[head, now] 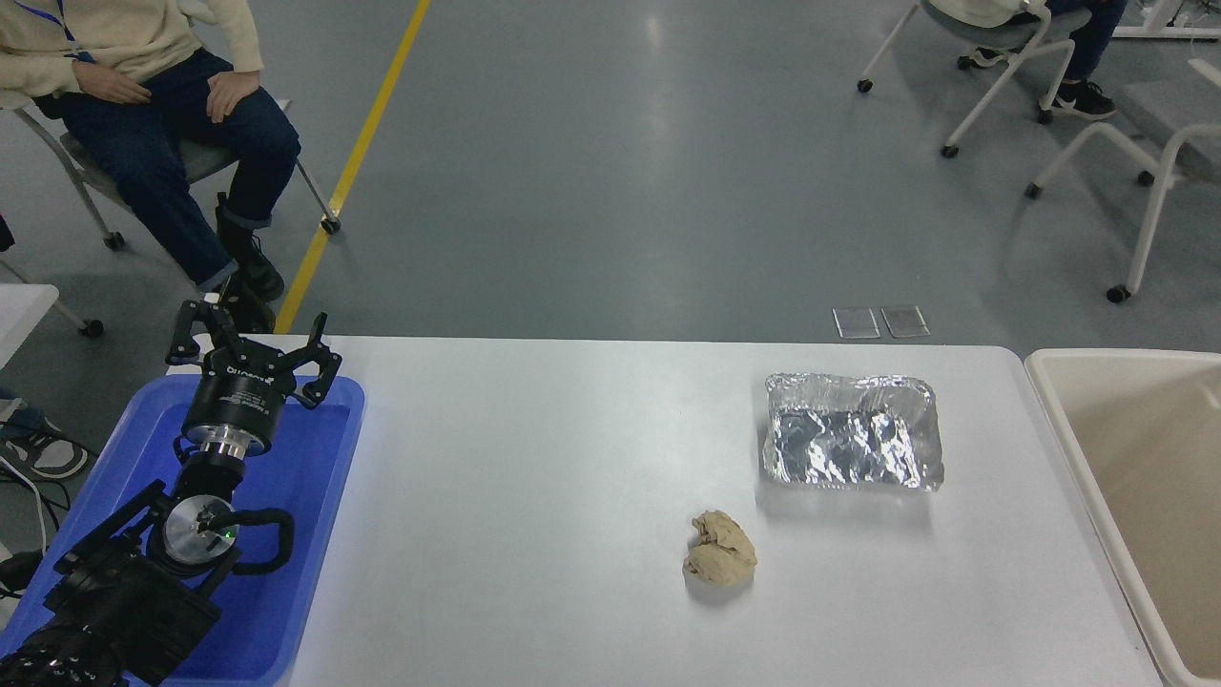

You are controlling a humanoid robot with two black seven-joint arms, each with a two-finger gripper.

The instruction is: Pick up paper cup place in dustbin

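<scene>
The paper cup is out of view; no white cup shows on the table or inside the visible part of the bin. The dustbin [1054, 401] is a large cream bin with a thick white rim at the table's right edge, cut off by the picture's right side; its visible inside is bare. My left gripper [253, 336] is open and empty, parked over the far end of the blue tray at the lower left. My right arm and gripper are out of view.
A blue plastic tray [315, 534] lies under the left arm. A silver foil tray [852, 432] sits right of centre, a crumpled tan paper ball [721, 548] in front of it. A seated person [143, 105] is beyond the far left corner; wheeled chairs stand at the top right.
</scene>
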